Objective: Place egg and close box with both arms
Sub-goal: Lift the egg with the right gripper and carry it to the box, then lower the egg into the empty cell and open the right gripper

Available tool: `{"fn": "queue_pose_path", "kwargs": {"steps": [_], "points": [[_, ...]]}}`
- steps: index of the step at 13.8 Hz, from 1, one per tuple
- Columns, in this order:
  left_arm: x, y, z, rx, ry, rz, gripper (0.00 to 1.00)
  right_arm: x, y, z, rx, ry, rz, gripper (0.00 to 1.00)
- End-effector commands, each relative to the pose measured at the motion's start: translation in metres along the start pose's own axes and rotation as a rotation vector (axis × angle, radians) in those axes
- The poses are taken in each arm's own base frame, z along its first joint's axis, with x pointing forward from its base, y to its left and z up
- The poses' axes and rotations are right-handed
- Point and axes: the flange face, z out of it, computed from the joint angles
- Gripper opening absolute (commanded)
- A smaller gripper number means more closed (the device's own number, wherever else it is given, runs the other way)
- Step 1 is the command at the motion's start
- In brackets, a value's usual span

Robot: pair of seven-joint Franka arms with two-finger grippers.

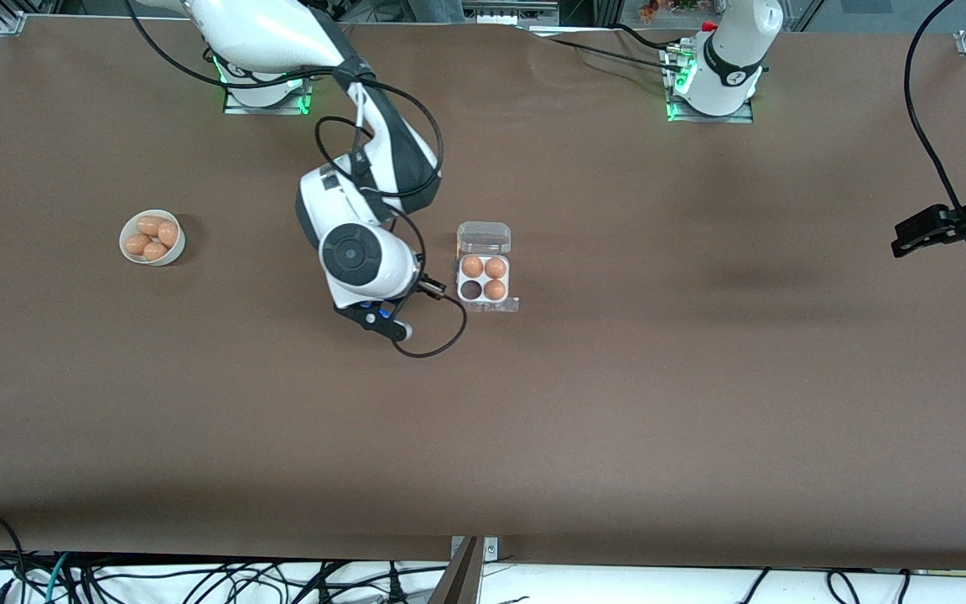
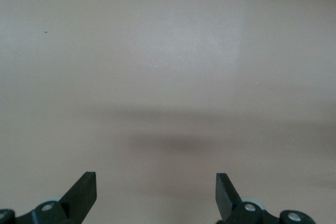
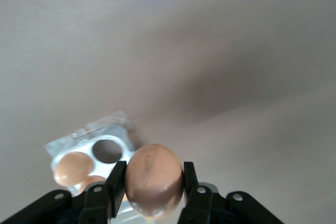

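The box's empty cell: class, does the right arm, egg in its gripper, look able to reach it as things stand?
Probably yes. The box lies with its lid folded back, the empty cell uncovered. The right gripper, shut on the egg, hangs close beside it; nothing lies between. The left gripper waits open, well away.

The egg (image 3: 154,181) — smooth, orange-brown, faintly speckled — sits pinched between the right hand's (image 3: 153,190) two black fingers, its long axis upright. The box (image 1: 484,268) lies on the tabletop just beside that hand, clear lid swung open and flat — three cells of its white tray hold eggs, one is empty.
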Motion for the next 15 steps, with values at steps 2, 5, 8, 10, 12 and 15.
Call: {"fn": "queue_pose_path", "kwargs": {"steps": [2,5,8,10,12,15], "points": [[0.002,-0.004,-0.006,0.021,0.004,0.022,1.0,-0.025,-0.03,0.013,0.043,0.034,0.025,0.42],[0.002,-0.004,-0.006,0.02,0.004,0.022,1.0,-0.039,-0.042,0.031,0.047,0.048,0.021,0.42],[0.003,-0.004,-0.006,0.021,0.005,0.022,1.0,-0.043,-0.05,0.043,0.068,0.072,0.001,0.42],[0.002,-0.004,-0.006,0.02,0.004,0.022,1.0,-0.042,-0.051,0.044,0.075,0.078,-0.001,0.42],[0.002,-0.004,-0.006,0.02,0.004,0.022,1.0,-0.049,-0.054,0.049,0.072,0.076,-0.005,0.42],[0.003,-0.004,-0.005,0.02,0.002,0.022,1.0,-0.056,-0.057,0.053,0.086,0.041,0.006,0.42]]}}
